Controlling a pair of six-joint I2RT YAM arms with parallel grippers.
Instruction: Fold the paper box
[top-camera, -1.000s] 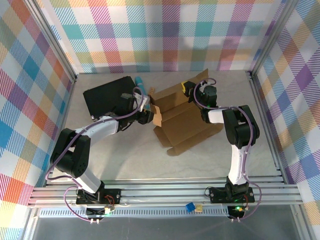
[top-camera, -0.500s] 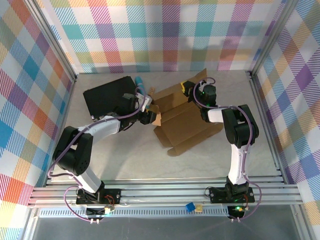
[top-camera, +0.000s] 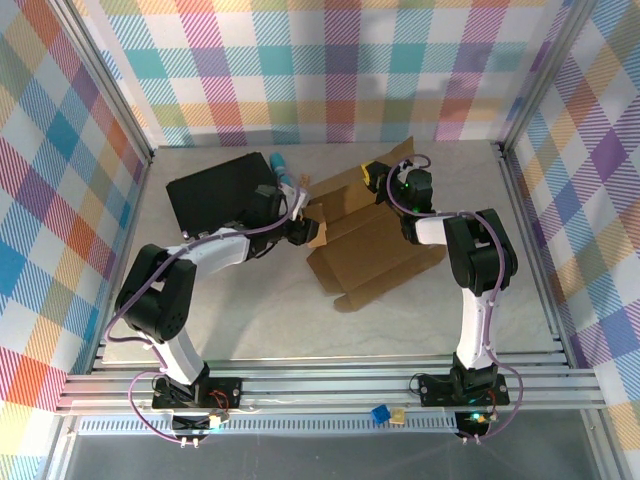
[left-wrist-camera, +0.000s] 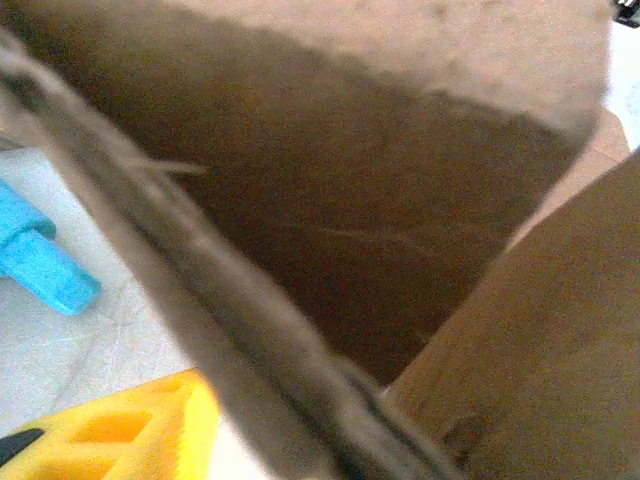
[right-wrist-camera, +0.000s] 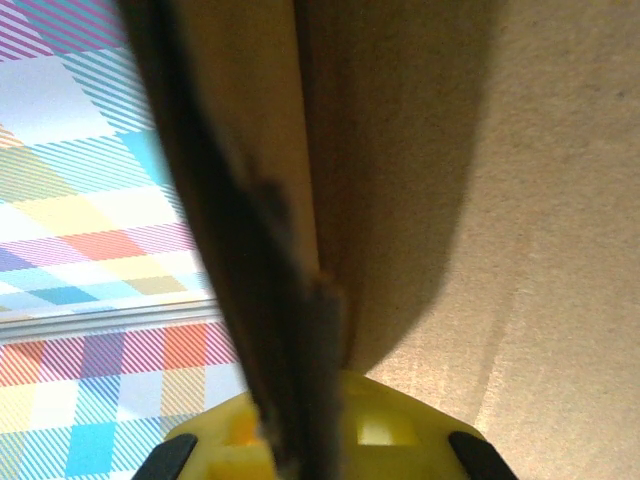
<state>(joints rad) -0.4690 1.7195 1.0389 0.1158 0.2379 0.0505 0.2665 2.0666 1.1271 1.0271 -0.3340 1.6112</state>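
Top external view: the pale table (top-camera: 250, 320) is carrying everything. The paper box (top-camera: 375, 250) is lying half-formed just right of table centre, skewed, with its walls partly raised and flat flaps trailing toward 7 o'clock. The black case (top-camera: 215, 195) is lying flat at 10 o'clock of the box, near it. The left arm (top-camera: 210, 250) is reaching in from 7 o'clock, its left gripper (top-camera: 300, 220) sitting at the raised flap on the box's 9 o'clock end. In the left wrist view the flap's edge is cutting diagonally across with one yellow finger (left-wrist-camera: 120, 430) showing below it; I cannot tell whether the jaws are gripping or standing loose. The right arm (top-camera: 480, 260) is rising from 5 o'clock and bending over the box. The right gripper (top-camera: 380, 178) is clamping the box's back wall at 12 o'clock, and in the right wrist view the cardboard edge is running down between its yellow fingers (right-wrist-camera: 390, 430). A small blue object (top-camera: 280, 165) is lying just beside the case's 2 o'clock corner.
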